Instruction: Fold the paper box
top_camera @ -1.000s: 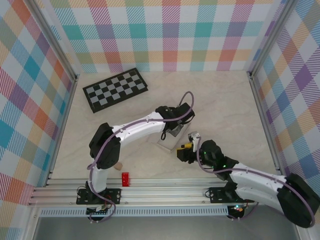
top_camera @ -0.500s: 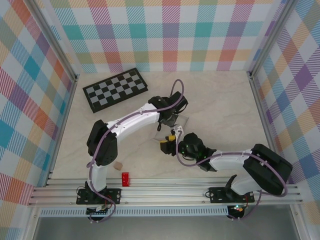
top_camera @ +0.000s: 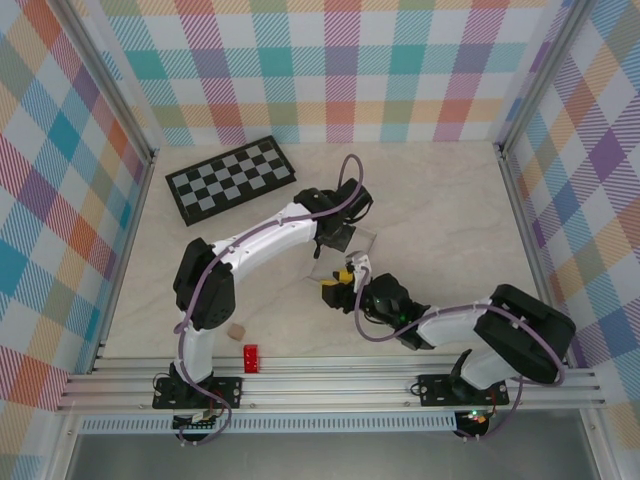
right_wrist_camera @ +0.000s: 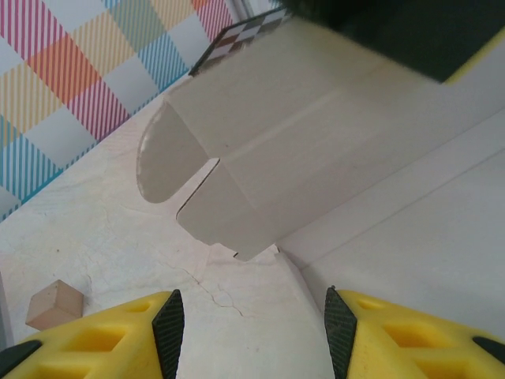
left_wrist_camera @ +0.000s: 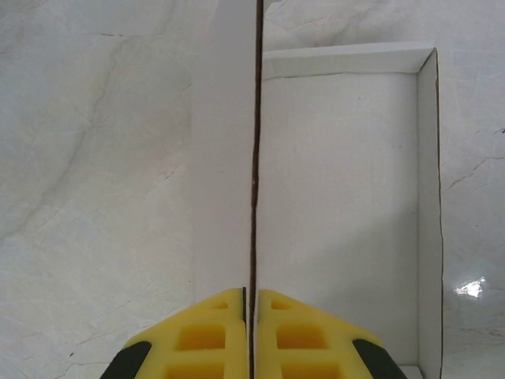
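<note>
The paper box (top_camera: 360,243) sits in the middle of the surface (top_camera: 450,200), well apart from the checkerboard (top_camera: 230,180). It is only partly folded. The left jaws are squeezed together on the top edge of one long side wall (left_wrist_camera: 225,158), and that wall stands straight up. The right jaws are apart with nothing between them. They are well above the table, just beside the loose end flap (right_wrist_camera: 229,205) with its round tab (right_wrist_camera: 162,154).

What could go wrong? If the right jaws push the flap too hard, the thin card could bend in the wrong spot, or the whole box could slide. If the left jaws tug sideways, the wall could crease or slip out. The flap could also miss its place and pop open.
</note>
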